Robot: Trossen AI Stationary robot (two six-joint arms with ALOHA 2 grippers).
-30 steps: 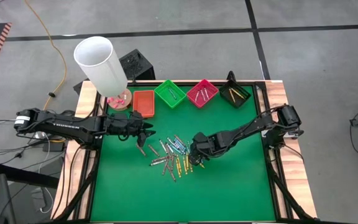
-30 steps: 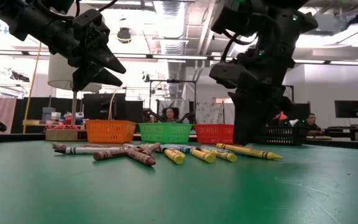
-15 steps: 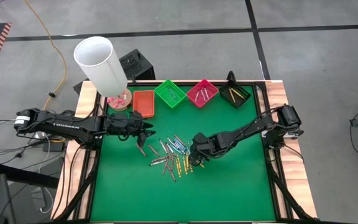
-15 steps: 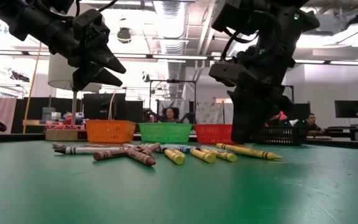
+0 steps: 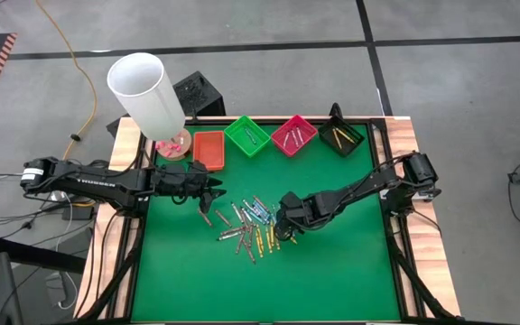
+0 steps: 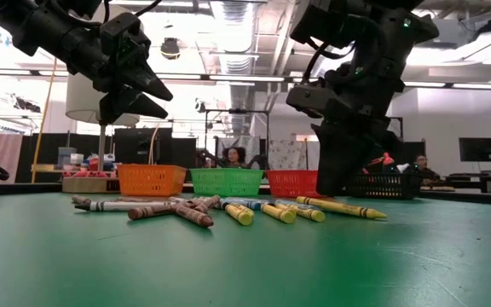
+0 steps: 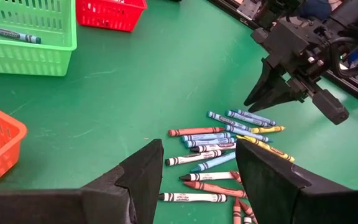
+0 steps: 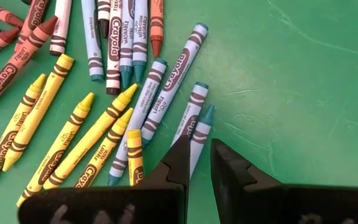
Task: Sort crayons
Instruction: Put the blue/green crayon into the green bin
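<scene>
Green mat (image 5: 332, 271) carries the crayons (image 5: 251, 226), loose pile mid-table, near the front of four trays (image 5: 278, 135). Right gripper (image 8: 197, 163) sits low at the pile's right edge, fingers narrowly parted over a blue crayon (image 8: 199, 127), not clamped; tip contact is hidden. Left gripper (image 7: 197, 163) hovers left of the pile, jaws wide, empty. Tray contents hard to read from above.

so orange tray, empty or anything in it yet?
Empty as far as visible: high view shows only bare floor in the orange tray; the pile of crayons lies on the mat.
</scene>
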